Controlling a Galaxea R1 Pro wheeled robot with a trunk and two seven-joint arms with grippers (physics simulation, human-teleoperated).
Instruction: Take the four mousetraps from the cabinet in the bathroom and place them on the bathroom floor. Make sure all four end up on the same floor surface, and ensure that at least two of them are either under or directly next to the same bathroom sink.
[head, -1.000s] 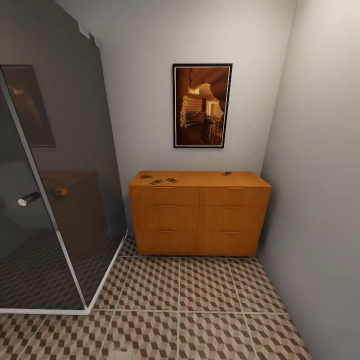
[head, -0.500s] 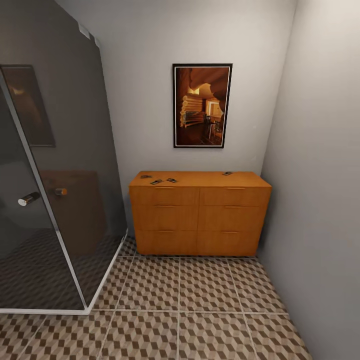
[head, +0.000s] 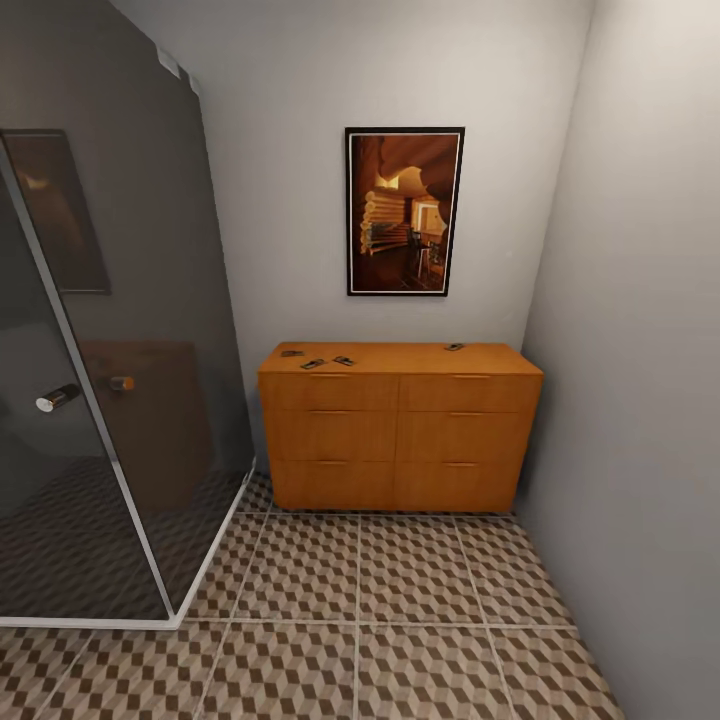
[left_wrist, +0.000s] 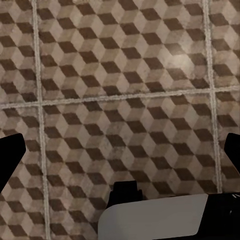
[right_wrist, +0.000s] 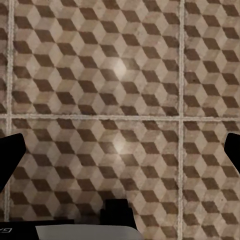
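Observation:
The cabinet (head: 398, 430), an orange-brown chest of drawers, stands against the far wall in the head view. Three mousetraps lie on the left part of its top: one (head: 292, 353) at the back, one (head: 313, 364) near the front edge, one (head: 344, 360) beside it. Another mousetrap (head: 455, 347) lies on the right part. Cube-patterned bathroom floor (head: 400, 600) stretches in front of it. My left gripper (left_wrist: 120, 150) hangs open over bare floor tiles (left_wrist: 125, 75). My right gripper (right_wrist: 120, 150) is also open over the tiles (right_wrist: 100, 75), holding nothing. The sink is out of view.
A dark glass shower enclosure (head: 110, 400) with a metal door knob (head: 58, 398) fills the left side. A grey wall (head: 640, 400) closes the right side. A dark-framed picture (head: 404, 211) hangs above the chest. A strip of floor leads straight to the drawers.

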